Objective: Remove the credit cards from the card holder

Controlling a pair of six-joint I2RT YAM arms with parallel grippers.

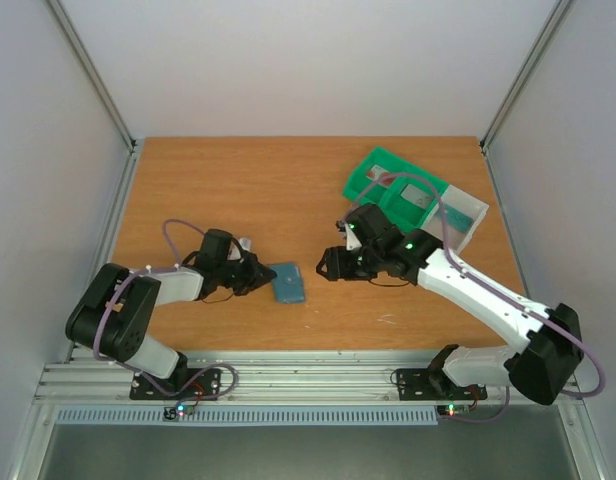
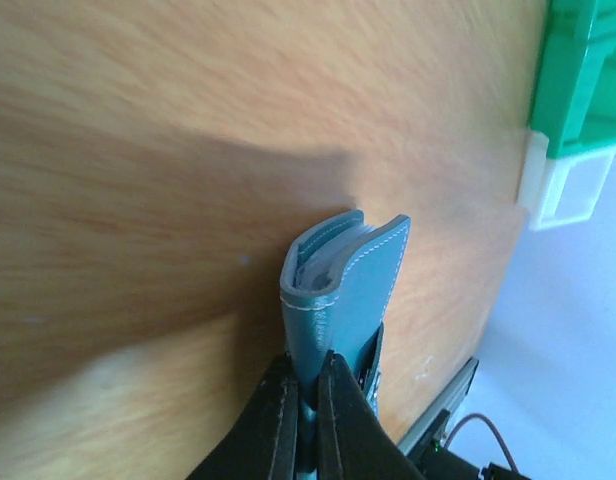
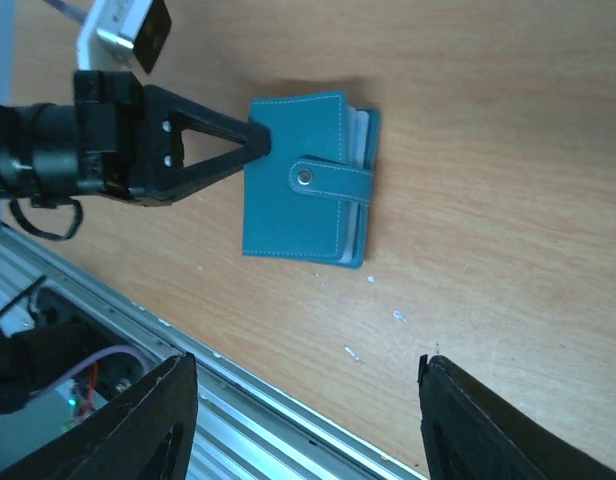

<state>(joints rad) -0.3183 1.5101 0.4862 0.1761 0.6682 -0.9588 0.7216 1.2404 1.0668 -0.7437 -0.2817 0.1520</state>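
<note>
While the left claw (image 1: 262, 277) pinches the folded edge of the card holder (image 1: 287, 282), holder tilted up from the desk (image 1: 238, 190), snap strap fastened, pale card edges (image 3: 359, 128) showing at its far side, right claw (image 1: 328, 265) spread wide, hovering near that side, not touching.

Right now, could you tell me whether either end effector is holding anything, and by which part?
The left end effector pinches the wallet by the edge opposite its snap strap; the right end effector is open and empty.
</note>
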